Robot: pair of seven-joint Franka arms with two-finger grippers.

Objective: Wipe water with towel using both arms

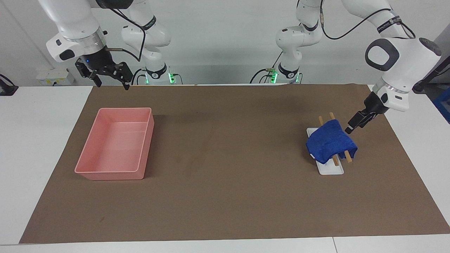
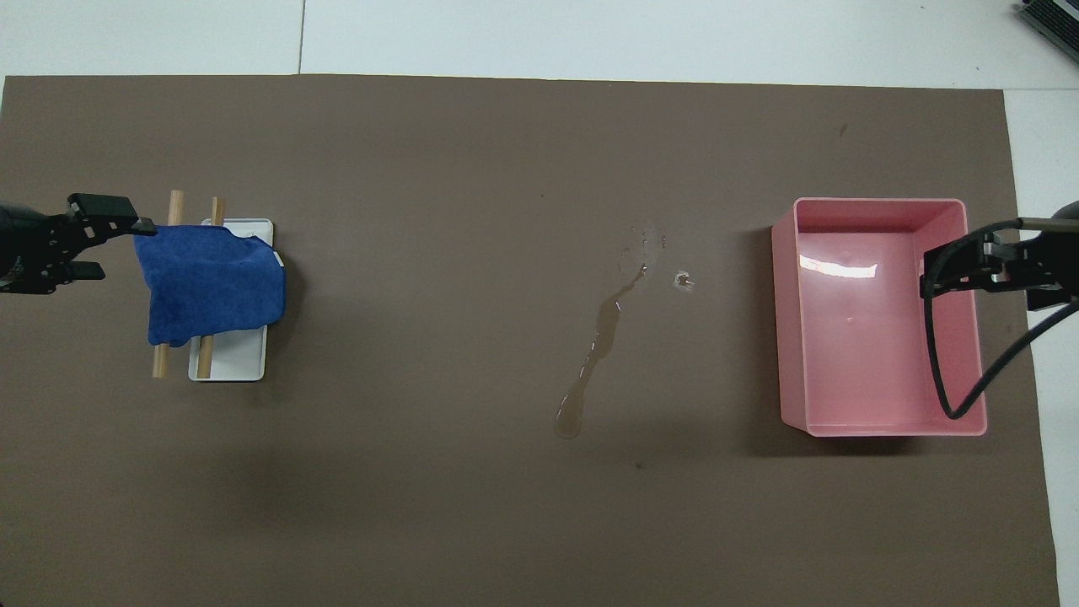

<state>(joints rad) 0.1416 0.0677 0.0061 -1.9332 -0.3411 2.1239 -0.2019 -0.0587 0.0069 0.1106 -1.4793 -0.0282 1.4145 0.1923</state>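
Observation:
The blue towel (image 1: 330,140) (image 2: 211,282) lies draped over two wooden sticks (image 2: 176,202) on a small white tray (image 1: 332,169) (image 2: 232,362), toward the left arm's end of the mat. My left gripper (image 1: 351,127) (image 2: 118,247) is open and still well above the table, near the towel's edge, with nothing between its fingers; whether it touches the cloth I cannot tell. The water (image 2: 598,337) is a thin wet streak on the brown mat, between the towel and the pink tray. My right gripper (image 1: 112,85) (image 2: 925,274) waits open, high in the air by the pink tray.
An empty pink tray (image 1: 109,175) (image 2: 788,320) stands toward the right arm's end of the mat. The brown mat (image 1: 228,196) covers most of the white table. A small droplet (image 2: 683,280) sits beside the streak.

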